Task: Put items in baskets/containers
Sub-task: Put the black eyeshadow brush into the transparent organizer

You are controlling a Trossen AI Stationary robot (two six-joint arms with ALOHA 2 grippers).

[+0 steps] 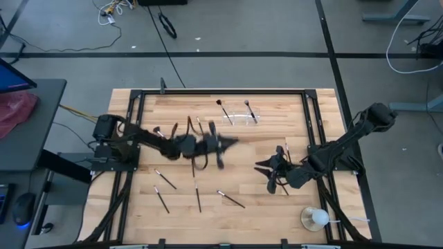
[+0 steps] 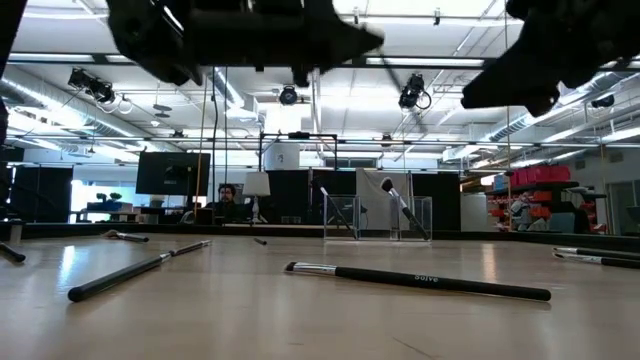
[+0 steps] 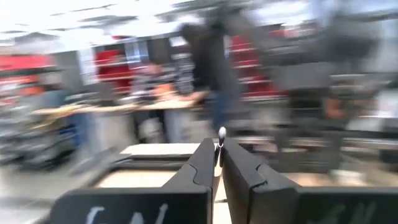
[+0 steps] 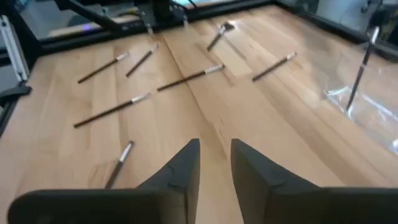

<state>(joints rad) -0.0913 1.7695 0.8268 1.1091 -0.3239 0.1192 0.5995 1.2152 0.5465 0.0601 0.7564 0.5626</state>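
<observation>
A loose brush [image 2: 418, 280] lies foremost; left pincer [image 3: 219, 163] apparently grips a brush [image 3: 221, 145], right pincer [image 4: 214, 163] open.

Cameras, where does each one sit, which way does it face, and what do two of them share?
High view: above the table, looking straight down; both arms show, left gripper and right gripper over mid-table.
Low view: table height, looking level past a lying brush into the room; arms show as dark shapes overhead.
Left wrist view: faces the room; its jaws pinch a held brush.
Right wrist view: looks down at scattered brushes past its open jaws.
Shared: high, low and right wrist views show the clear organizer.
</observation>
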